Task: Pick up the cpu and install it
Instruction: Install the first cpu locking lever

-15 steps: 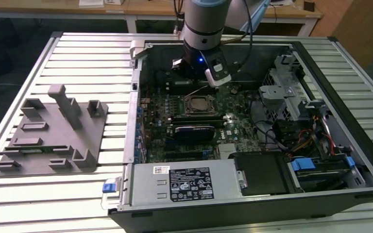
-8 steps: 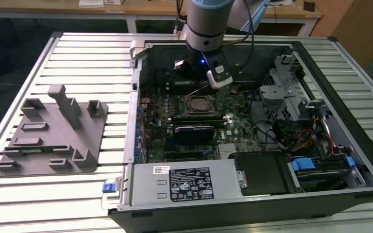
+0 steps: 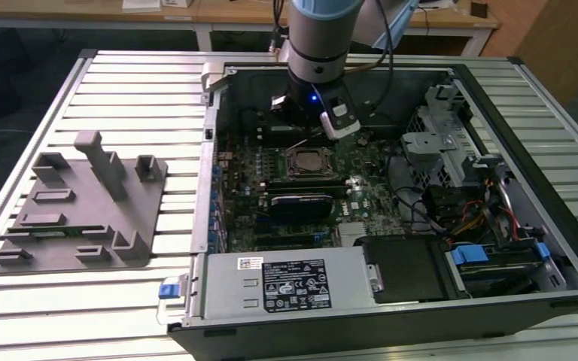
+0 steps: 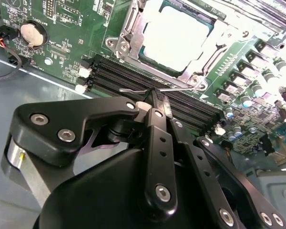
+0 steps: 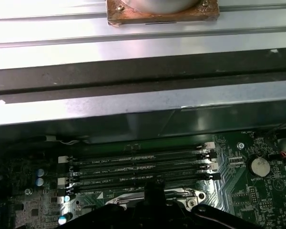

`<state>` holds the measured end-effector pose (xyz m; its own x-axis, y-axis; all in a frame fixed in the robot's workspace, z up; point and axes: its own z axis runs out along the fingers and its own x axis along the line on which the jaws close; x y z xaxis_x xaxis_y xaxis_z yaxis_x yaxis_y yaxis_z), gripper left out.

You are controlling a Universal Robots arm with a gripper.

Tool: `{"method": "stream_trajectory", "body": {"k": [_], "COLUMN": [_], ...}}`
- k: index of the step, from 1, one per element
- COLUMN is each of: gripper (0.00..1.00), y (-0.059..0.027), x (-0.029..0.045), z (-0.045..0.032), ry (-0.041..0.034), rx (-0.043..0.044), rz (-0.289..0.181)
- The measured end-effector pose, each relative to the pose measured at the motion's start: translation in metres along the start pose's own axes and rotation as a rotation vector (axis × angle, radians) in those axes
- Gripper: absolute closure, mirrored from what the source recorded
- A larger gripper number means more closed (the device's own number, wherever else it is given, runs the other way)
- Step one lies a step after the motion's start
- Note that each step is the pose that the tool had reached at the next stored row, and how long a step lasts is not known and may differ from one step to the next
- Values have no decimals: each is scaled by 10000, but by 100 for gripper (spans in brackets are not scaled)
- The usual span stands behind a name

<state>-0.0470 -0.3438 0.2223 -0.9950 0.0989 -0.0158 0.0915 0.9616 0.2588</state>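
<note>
1. I see an open black metal computer case (image 3: 530,113) lying on a ribbed silver metal table (image 3: 118,90).
2. A flat green circuit board (image 3: 360,199) fills the case.
3. A grey plastic tray with upright posts (image 3: 78,214) sits beside the case, on the exterior view's left.
4. A round silver coin battery (image 4: 31,32) sits near the long black memory slots (image 5: 138,167).

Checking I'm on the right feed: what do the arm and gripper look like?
Grey cylindrical arm with a pale blue band near the top, black cables beside it, a small blue light at the wrist. The gripper is matte black, with jointed links and silver screw heads.
</note>
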Motion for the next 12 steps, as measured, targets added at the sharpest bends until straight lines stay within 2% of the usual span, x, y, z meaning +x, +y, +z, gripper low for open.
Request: {"method": "stream_trajectory", "body": {"k": [5,10,12], "gripper": [89,89,89], "y": [-5,-7,-12], "x": [0,0,0], "z": [22,24,39], "ry": [-166,-175,-207], "rx": [-57,-61,-63], "rz": [-44,-47,-54]}}
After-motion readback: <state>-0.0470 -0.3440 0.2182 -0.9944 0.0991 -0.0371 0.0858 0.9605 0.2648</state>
